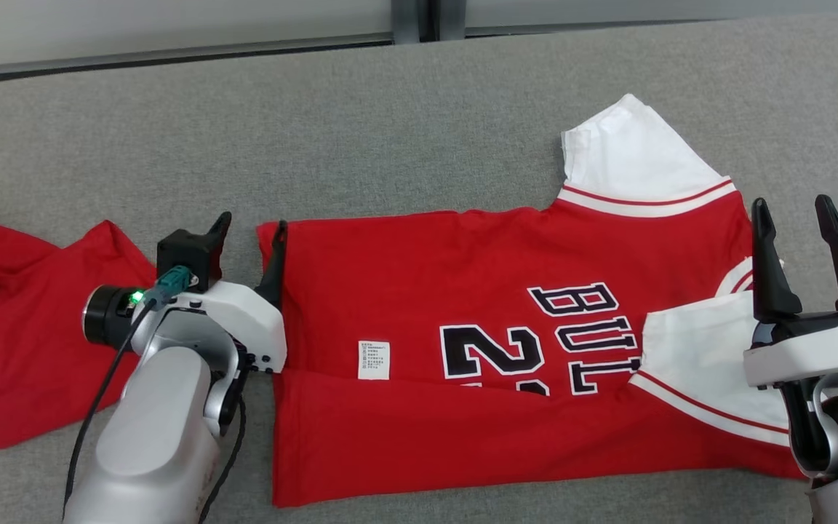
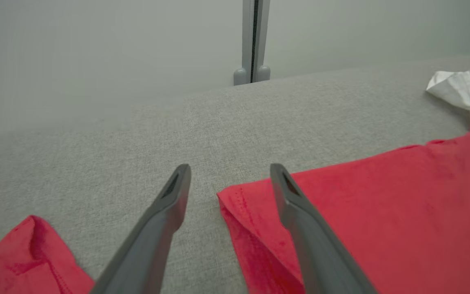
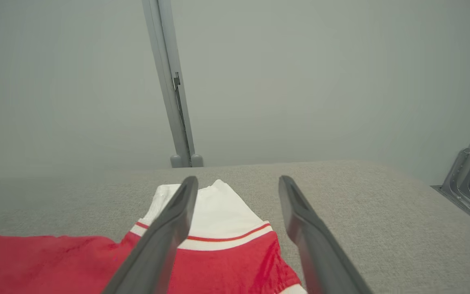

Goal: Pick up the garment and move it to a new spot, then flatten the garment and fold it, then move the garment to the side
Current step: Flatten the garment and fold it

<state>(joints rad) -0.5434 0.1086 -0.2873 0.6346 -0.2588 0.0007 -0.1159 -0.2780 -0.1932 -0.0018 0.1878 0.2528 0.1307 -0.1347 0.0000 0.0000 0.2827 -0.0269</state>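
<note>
Bare grey table [image 1: 390, 131] lies open beyond the red jersey [image 1: 506, 291]. A second red garment [image 1: 12, 327] crowds the left side; a wall panel [image 1: 172, 25] bounds the far edge, seemingly close.

The red jersey [image 1: 404, 276] shows black letters "BUL" and a "2"; print on its white label [image 1: 374, 359] is illegible.
</note>
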